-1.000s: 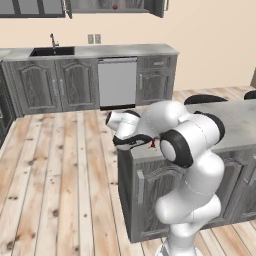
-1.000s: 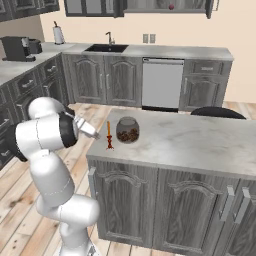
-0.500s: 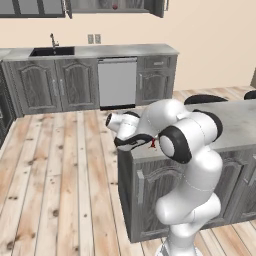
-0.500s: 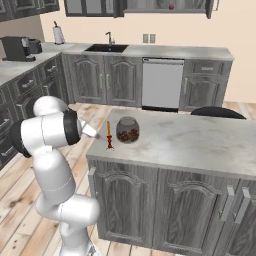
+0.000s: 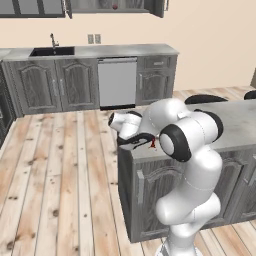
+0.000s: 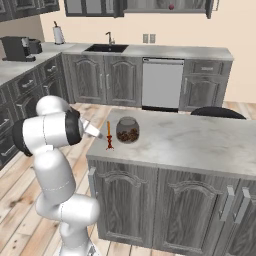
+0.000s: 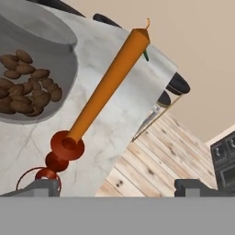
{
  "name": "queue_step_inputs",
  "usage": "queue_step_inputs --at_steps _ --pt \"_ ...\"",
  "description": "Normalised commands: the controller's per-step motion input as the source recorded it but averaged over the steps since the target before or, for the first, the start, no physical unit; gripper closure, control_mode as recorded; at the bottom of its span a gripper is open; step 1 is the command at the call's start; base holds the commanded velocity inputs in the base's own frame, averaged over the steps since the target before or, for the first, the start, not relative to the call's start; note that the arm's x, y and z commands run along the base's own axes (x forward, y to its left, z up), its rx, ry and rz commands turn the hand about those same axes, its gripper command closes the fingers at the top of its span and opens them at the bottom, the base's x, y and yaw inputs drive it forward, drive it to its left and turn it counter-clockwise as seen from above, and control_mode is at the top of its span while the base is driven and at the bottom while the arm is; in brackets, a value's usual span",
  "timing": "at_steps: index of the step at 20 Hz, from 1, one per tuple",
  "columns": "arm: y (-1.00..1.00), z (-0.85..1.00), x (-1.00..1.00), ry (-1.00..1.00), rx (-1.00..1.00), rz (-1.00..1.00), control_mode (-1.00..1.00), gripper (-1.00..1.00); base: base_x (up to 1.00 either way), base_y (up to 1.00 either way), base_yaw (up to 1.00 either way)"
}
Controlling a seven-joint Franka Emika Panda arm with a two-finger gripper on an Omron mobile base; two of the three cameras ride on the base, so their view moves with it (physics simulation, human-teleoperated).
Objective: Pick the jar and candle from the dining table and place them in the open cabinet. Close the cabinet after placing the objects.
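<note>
The candle (image 7: 108, 85), an orange taper in a dark red holder (image 7: 63, 149), stands near the corner of the dining table (image 6: 190, 145). Its foot lies beyond my open gripper (image 7: 117, 188), close to the left fingertip (image 7: 43, 187) and touching neither. The jar (image 7: 27, 92), clear glass with brown nuts inside, sits just beyond the candle. In the right base view the candle (image 6: 108, 136) is left of the jar (image 6: 128, 130), with my gripper (image 6: 99, 133) level with it from the left. A red bit of the candle (image 5: 152, 145) shows behind the arm. The open cabinet (image 6: 170, 6) hangs high on the far wall.
Dark stools (image 6: 217, 113) stand behind the dining table. Along the far wall run a counter with a black sink (image 6: 106, 48) and a dishwasher (image 6: 161, 84). A coffee machine (image 6: 19, 48) sits on the left counter. Open wood floor (image 5: 65, 165) lies between the dining table and the wall.
The hand has edged slightly closer to the candle. The jaws stay open, and the candle and jar have not moved.
</note>
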Motion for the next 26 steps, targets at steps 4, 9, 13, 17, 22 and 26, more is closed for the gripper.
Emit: queue_step_inputs --at_steps 4,9,13,17,22,26 --pt "-0.02 -0.01 0.08 -0.01 0.0 0.0 -1.0 -1.0 0.0 0.0 0.0" --pt "0.0 -0.13 0.15 -0.03 0.0 0.0 -1.0 -1.0 0.0 0.0 0.0" --pt "-0.01 -0.21 0.15 -0.01 0.0 0.0 -1.0 -1.0 0.0 0.0 0.0" --pt "-0.04 -0.02 0.0 0.0 0.0 0.0 -1.0 -1.0 0.0 0.0 0.0" --pt "-0.08 -0.03 0.08 0.0 0.0 0.0 -1.0 -1.0 0.0 0.0 0.0" --pt "-0.12 -0.06 0.16 0.0 0.0 0.0 -1.0 -1.0 0.0 0.0 0.0"
